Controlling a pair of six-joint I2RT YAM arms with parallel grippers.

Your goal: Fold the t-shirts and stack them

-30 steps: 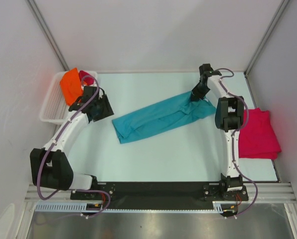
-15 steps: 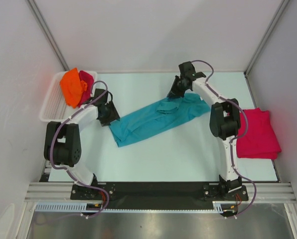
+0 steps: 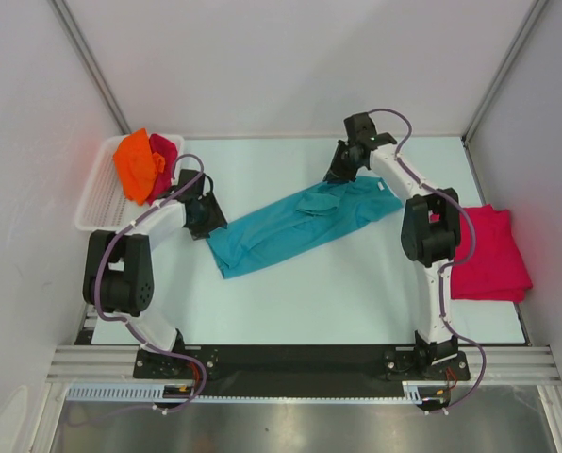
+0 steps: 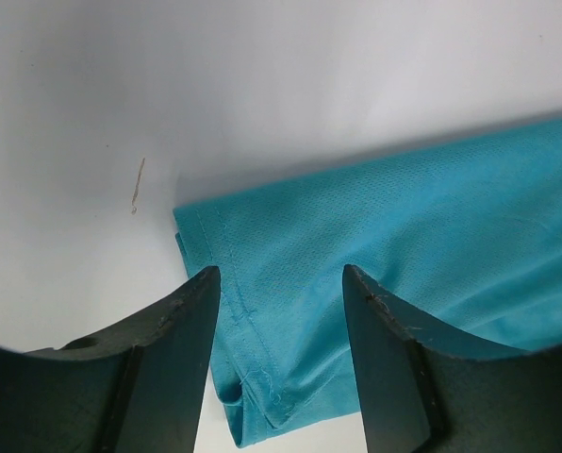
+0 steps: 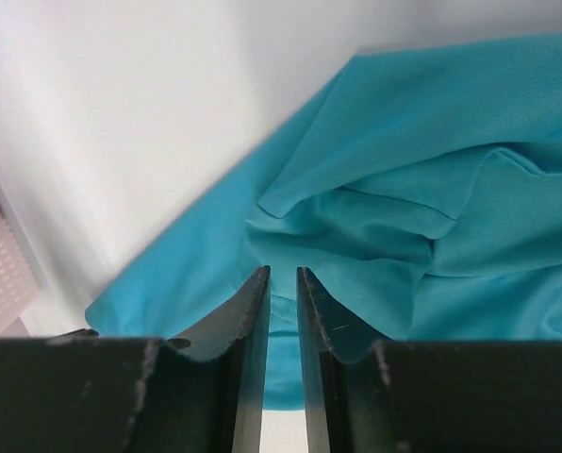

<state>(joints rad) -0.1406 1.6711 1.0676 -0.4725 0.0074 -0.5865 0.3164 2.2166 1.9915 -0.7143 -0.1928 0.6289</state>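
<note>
Shirts, four: one teal t-shirt (image 3: 295, 222) lying rumpled diagonally across the middle of the table (image 3: 338, 293), one orange t-shirt (image 3: 135, 162) and one crimson t-shirt (image 3: 165, 151) in the one white basket (image 3: 92, 212) at the far-left corner, one crimson-pink t-shirt (image 3: 488, 253) folded at the right edge. Left gripper (image 4: 281, 283) spread wide, straddling the teal hem corner, not pinching it; right gripper (image 5: 281, 274) parted only a slit over the teal folds, gripping nothing.

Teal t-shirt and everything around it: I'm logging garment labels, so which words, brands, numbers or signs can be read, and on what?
None can be read. The teal cotton t-shirt, folded crimson-pink t-shirt, orange t-shirt and white slatted plastic basket show no print, tag or mark in any view.
</note>
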